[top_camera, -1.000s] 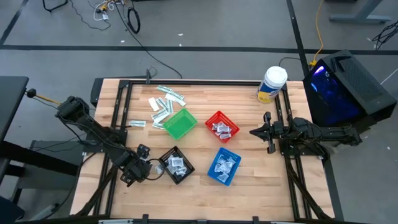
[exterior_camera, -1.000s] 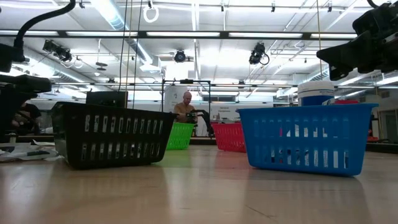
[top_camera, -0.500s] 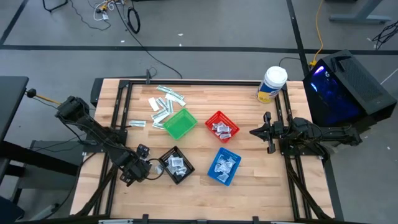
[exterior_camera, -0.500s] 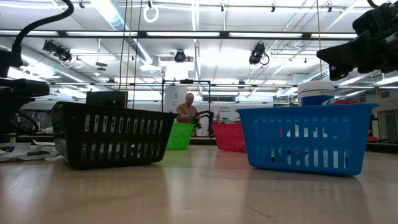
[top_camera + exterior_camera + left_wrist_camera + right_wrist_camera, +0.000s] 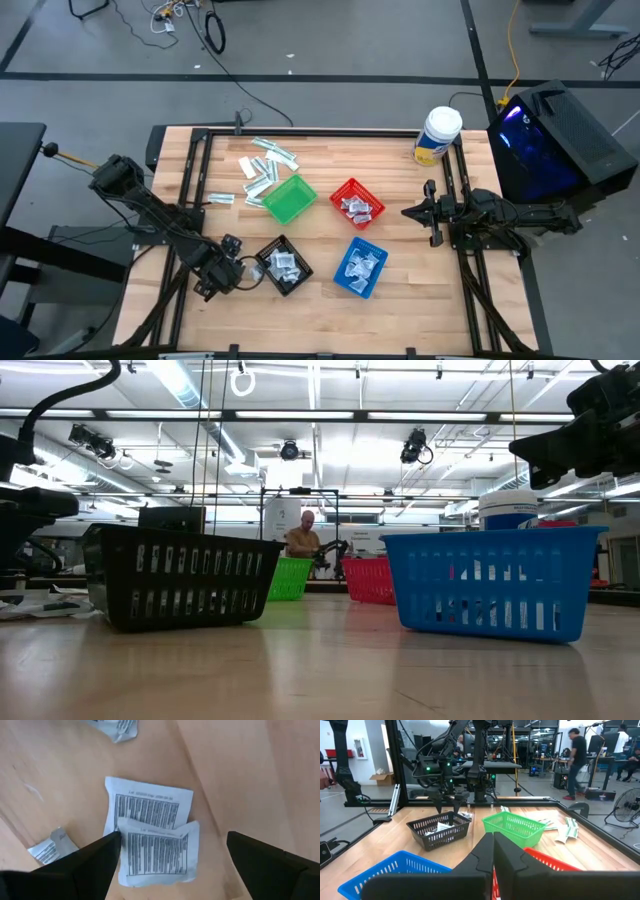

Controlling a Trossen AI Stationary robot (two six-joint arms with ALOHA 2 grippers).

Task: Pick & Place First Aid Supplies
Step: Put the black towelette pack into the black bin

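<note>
Two squarish white sachets with printed text, one [image 5: 150,805] partly under the other [image 5: 157,852], lie flat on the wooden table just left of the black basket [image 5: 283,266]. My left gripper [image 5: 174,840] points down over them, open, with one finger on each side of the pair; in the high view my left gripper [image 5: 228,272] is at the table's near left. More sachets lie nearby [image 5: 117,729] [image 5: 50,851]. Long pale strips [image 5: 262,165] lie loose at the far left. My right gripper [image 5: 432,212] waits shut at the right edge, pointing level.
The green basket [image 5: 289,198], red basket [image 5: 357,203] and blue basket [image 5: 359,267] stand mid-table; the red, blue and black baskets hold sachets. A white-lidded tub [image 5: 438,135] stands at the far right corner. A black rail frame [image 5: 190,200] borders the table.
</note>
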